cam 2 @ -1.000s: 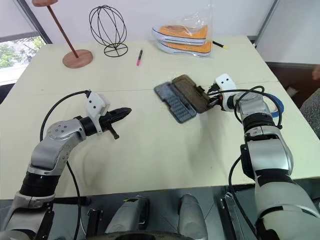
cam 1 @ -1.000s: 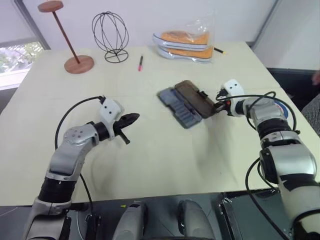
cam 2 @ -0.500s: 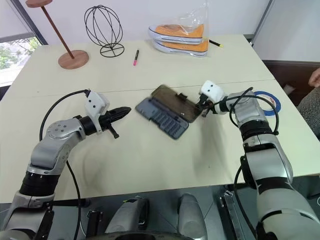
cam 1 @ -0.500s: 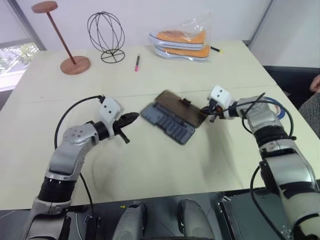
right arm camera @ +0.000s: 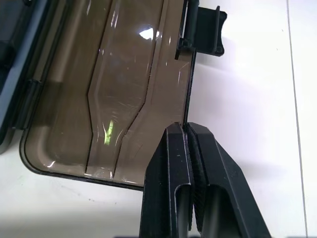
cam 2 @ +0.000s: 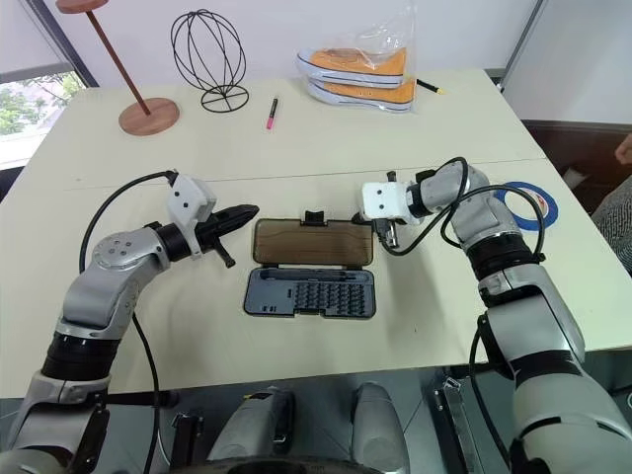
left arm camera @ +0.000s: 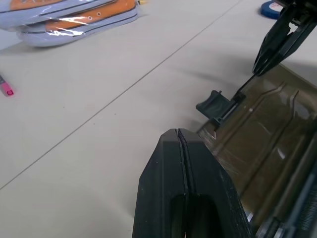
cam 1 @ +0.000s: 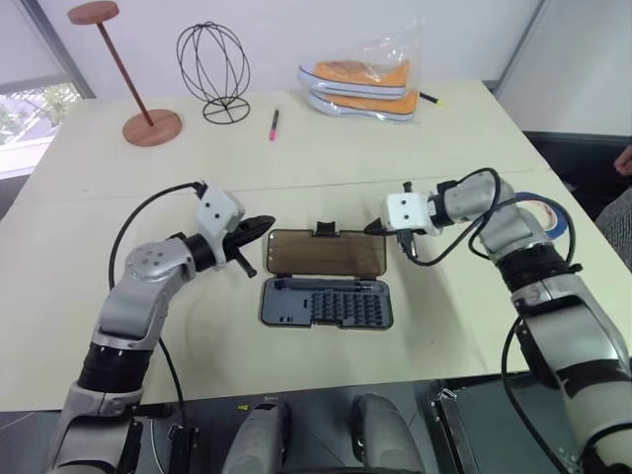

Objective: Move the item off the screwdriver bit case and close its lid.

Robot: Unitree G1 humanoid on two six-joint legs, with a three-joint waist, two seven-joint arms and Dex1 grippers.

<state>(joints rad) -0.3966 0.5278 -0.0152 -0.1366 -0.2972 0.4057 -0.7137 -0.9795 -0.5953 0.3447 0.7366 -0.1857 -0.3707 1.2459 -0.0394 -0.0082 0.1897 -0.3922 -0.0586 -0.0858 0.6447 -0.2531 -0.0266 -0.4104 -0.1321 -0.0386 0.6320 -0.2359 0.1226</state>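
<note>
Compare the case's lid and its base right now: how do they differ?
The lid is translucent smoky brown, smooth and bare; the base is dark grey, with rows of small bits. The lid lies farther from the robot and carries a black latch tab; the base lies nearer. Both lie flat, hinged together, on the table.

My right arm covers part of the blue tape roll, so I see just an arc of it past the cables. The small bits in the screwdriver bit case are too tiny to tell apart. From my right wrist, the lid runs off the frame and the case is a sliver. From my left wrist, the bagged orange shoes are cropped.
</note>
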